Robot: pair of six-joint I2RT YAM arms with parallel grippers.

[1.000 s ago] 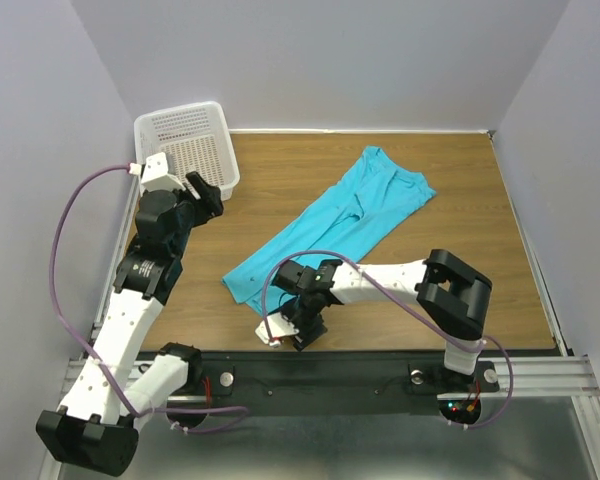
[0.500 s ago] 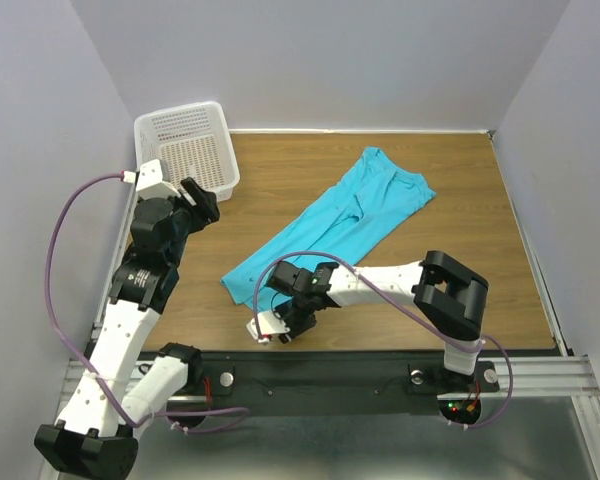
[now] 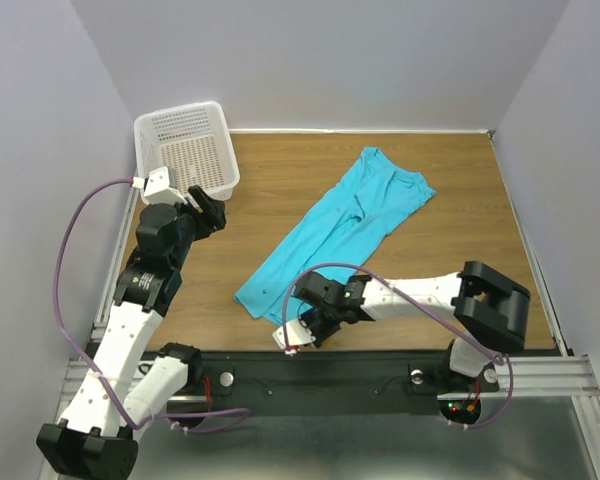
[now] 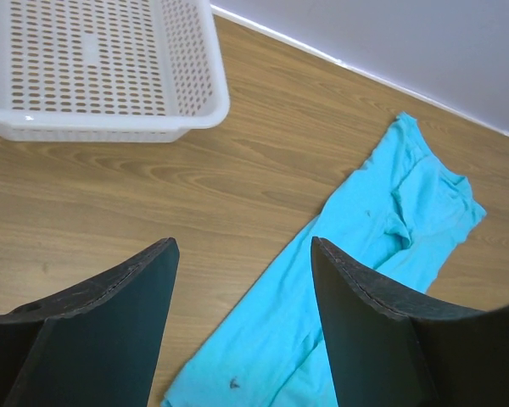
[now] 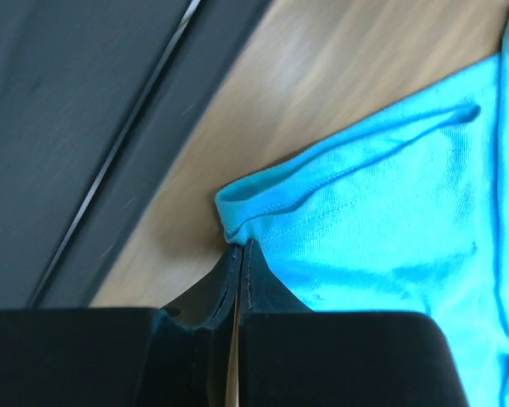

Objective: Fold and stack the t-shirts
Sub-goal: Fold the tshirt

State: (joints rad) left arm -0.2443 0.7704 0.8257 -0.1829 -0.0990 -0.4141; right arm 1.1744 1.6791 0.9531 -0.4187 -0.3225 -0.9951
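Simply wood-grain table, turquoise t-shirt, pale walls

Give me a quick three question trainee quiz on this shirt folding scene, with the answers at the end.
1. True or false: the left gripper is open and holds nothing.
2. What does the right gripper pinch? A) the edge of the t-shirt B) a cable C) a towel
3. Fill in: the white basket stands in the far ___ corner of the table.
Key: 1 true; 2 A; 3 left.
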